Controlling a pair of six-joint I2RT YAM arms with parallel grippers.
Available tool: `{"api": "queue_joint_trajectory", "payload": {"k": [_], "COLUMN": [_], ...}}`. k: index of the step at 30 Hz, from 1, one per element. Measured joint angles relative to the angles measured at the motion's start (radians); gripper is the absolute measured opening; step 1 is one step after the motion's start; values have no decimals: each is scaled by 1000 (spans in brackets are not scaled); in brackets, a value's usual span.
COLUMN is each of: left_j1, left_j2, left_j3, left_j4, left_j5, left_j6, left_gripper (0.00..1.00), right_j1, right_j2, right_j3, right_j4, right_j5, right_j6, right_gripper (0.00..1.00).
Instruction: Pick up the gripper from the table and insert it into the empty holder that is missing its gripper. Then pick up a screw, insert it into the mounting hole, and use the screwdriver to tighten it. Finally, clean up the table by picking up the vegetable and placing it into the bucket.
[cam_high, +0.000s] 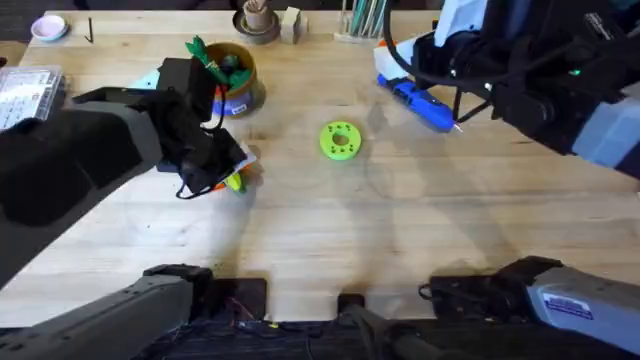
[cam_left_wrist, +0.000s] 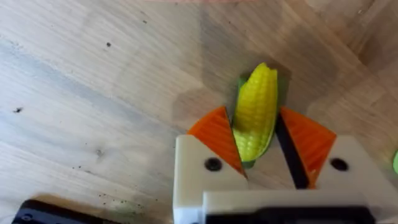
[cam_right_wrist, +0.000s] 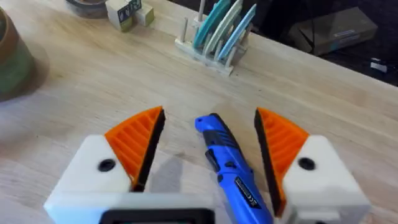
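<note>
Open tabletop in the middle, clutter along the far edge

The pale wooden table (cam_high: 400, 230) lies bare across its centre and near side, with one small green plastic disc (cam_high: 340, 140) standing alone there. Toward the far edge, the round tan bucket with a blue label (cam_high: 237, 80), a brown cup of sticks (cam_high: 257, 20) and a rack of teal, white and blue toy plates crowd the way.

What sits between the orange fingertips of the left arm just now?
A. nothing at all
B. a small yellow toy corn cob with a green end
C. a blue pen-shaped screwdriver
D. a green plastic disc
B: in the left wrist view the small yellow toy corn cob lies on the wooden table between the left gripper's orange fingers, which flank it closely on both sides.
</note>
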Motion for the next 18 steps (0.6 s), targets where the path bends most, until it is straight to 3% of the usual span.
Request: {"api": "queue_joint_trajectory", "payload": {"k": [9, 18], "left_j1": [0, 0], "left_j2": [0, 0], "left_j3": [0, 9], "left_j4": [3, -13], "left_j5": [0, 0], "left_j6": [-4, -6], "left_gripper": [214, 187], "right_j1": [0, 0], "right_j2": [0, 0], "right_j3": [0, 0], "right_j4": [0, 0], "right_j5": [0, 0], "right_j6": [0, 0], "right_gripper": [913, 913]}}
